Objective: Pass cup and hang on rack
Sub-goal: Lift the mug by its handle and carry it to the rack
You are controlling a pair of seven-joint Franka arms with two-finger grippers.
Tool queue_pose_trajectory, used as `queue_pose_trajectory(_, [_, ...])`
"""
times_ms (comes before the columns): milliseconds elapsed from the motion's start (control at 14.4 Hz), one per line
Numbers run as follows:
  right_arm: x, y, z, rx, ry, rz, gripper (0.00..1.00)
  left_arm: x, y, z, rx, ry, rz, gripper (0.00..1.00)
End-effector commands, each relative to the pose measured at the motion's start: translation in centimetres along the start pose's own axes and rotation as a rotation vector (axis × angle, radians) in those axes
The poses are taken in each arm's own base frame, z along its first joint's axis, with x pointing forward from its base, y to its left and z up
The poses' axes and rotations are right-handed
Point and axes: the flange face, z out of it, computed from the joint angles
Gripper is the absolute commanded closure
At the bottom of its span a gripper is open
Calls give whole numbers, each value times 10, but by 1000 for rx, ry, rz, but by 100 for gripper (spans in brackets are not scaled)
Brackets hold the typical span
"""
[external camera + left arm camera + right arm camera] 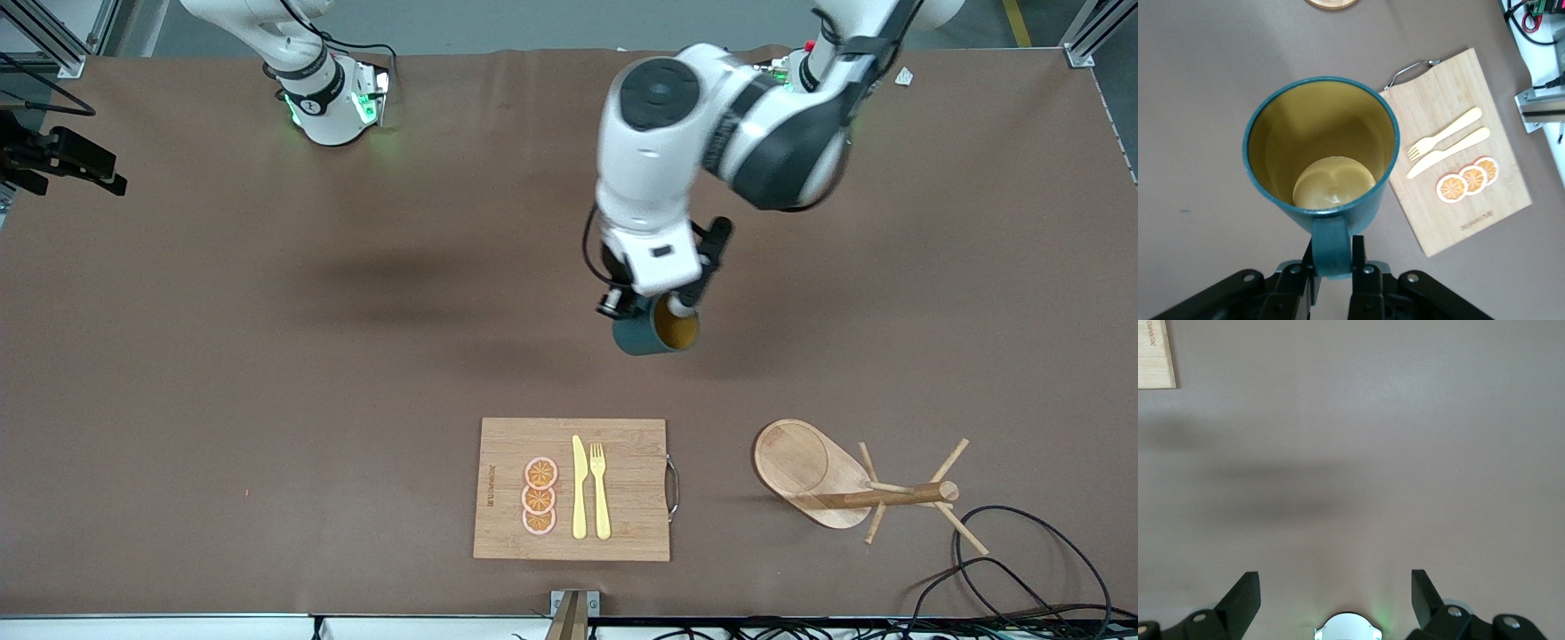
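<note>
My left claw point(1331, 267) is clamped on the handle of the cup point(1321, 150), holding it in the air over the table point(267, 356), well apart from the rack point(836, 484). My right claw point(1335, 597) waits spread wide and empty over bare table at the right arm's end.

Open run of bare table point(222, 373) through mid frame toward the right arm's end. Lower centre of frame taken by cutting board point(631, 516) carrying knife point(579, 487), fork point(600, 489), orange slices point(540, 496). Rack point(800, 462) low in frame toward the left arm's end, pegs splayed, cable point(1022, 511) just beside. Passable gap between board and rack. Left gripper point(669, 309) clamped on cup point(638, 338), hanging over mid table.
</note>
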Motion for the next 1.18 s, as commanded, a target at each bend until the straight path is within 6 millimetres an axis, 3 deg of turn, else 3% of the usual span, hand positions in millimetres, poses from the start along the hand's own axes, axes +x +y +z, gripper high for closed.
queue_pose_trajectory(0, [-8,0,-2,-13,11,-1,0,71,-4,-41,-28,-134,-33,100])
queue_pose_trajectory(416, [-8,0,-2,-12,13,0,0,207,-16,-75,-99,-365,-84,100])
queue_pose_trajectory(763, [-8,1,-3,-12,16,2,0,332,-42,-61,-245,-603,28,99])
queue_pose_trajectory(1041, [-8,1,-2,-12,11,2,0,365,-41,-36,-293,-725,-70,100])
queue_pose_trajectory(1111, [-8,1,-1,-11,10,2,0,381,-44,-29,-314,-754,-110,100])
